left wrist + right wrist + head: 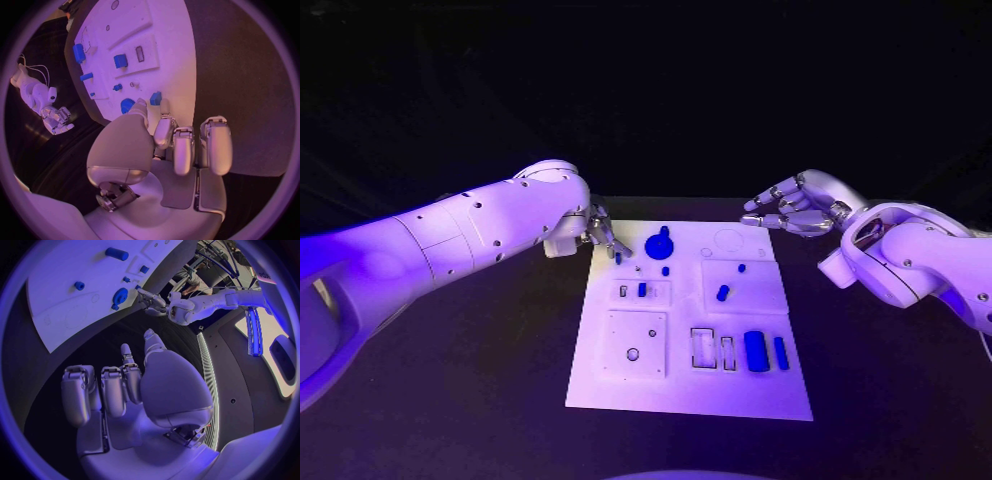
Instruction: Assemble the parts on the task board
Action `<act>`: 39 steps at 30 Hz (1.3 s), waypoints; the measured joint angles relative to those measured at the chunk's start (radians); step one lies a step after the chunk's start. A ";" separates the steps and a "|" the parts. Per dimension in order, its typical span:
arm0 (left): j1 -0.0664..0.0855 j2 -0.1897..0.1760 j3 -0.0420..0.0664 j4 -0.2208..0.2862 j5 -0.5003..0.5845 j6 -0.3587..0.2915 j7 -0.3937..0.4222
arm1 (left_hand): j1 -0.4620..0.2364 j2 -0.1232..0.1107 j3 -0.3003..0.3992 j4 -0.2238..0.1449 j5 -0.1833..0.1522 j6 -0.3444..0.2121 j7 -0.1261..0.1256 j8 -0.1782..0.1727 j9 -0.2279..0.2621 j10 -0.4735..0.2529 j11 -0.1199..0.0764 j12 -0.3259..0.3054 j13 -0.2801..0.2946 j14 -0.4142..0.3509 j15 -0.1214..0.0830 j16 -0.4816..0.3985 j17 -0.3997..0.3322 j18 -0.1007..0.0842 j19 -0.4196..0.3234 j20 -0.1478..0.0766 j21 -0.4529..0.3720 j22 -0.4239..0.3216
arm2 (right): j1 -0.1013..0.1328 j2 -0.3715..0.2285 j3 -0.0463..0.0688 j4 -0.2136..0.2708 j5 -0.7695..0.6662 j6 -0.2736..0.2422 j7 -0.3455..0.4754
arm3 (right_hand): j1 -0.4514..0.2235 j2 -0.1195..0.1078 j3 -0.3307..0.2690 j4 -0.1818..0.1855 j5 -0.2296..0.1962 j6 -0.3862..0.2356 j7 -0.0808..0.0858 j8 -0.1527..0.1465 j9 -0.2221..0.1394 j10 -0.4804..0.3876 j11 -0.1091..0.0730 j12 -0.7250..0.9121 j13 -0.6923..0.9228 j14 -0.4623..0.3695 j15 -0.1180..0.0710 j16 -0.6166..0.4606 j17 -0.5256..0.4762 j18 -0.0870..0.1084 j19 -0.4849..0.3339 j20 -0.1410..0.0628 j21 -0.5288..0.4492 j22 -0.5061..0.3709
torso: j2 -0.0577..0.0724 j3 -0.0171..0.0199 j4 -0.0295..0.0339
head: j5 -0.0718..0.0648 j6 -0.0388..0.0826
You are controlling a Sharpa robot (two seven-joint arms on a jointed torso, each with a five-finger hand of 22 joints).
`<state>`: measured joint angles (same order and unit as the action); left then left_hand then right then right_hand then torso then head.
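The left robot hand point(599, 232) sits at the far left corner of the task board point(689, 395), half hidden behind its own white arm; its fingertips hover just above a small blue part point(155, 98) at the board's edge. The right robot hand point(790, 208) hovers off the far right corner over the black table point(473, 380), fingers loosely curled, holding nothing. A round gear-like blue part point(659, 243) lies nearby on the flat white board

Two smooth white arms with small dark screw holes; each silver robot hand point(599, 232) point(790, 208) has segmented metallic fingers point(215, 145).
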<state>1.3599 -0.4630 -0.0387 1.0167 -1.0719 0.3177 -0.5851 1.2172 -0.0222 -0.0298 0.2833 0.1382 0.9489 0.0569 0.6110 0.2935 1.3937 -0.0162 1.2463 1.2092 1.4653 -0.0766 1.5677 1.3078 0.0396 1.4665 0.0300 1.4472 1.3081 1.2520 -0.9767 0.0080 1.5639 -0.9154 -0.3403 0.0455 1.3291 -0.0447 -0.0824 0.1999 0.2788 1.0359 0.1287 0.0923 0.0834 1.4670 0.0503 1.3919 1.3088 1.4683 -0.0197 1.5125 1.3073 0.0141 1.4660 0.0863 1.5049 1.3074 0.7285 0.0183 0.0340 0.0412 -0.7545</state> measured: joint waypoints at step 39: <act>-0.001 -0.019 -0.001 0.025 0.016 -0.032 0.037 | 0.178 -0.015 0.358 -0.103 -0.044 0.021 -0.007 -0.034 -0.025 0.002 -0.002 0.001 -0.009 0.003 -0.002 0.000 0.000 0.000 0.000 0.000 0.004 0.000 | 0.000 0.000 0.000 0.000 0.001 0.001 0.002 | 0.000 0.000 -0.006 0.000 0.000 0.000 0.000 0.000 0.000 0.000 0.000 0.000 0.000 0.000 0.000 0.000 0.000 0.000 0.000 0.000 0.000 0.000 | -0.001 0.0007 -0.0002 | 0.001 -0.005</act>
<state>1.3588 -0.4818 -0.0400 1.0421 -1.0563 0.2860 -0.5482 1.3950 -0.0369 0.3284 0.1802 0.0945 0.9700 0.0499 0.5766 0.2690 1.3956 -0.0182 1.2468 1.2006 1.4679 -0.0788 1.5677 1.3077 0.0395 1.4665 0.0300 1.4512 1.3077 1.2519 -0.9765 0.0080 1.5639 -0.9149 -0.3393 0.0480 1.3291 -0.0447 -0.0884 0.2004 0.2788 1.0359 0.1287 0.0923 0.0830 1.4670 0.0503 1.3919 1.3088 1.4682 -0.0197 1.5125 1.3078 0.0142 1.4660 0.0862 1.5049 1.3079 0.7279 0.0190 0.0338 0.0420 -0.7590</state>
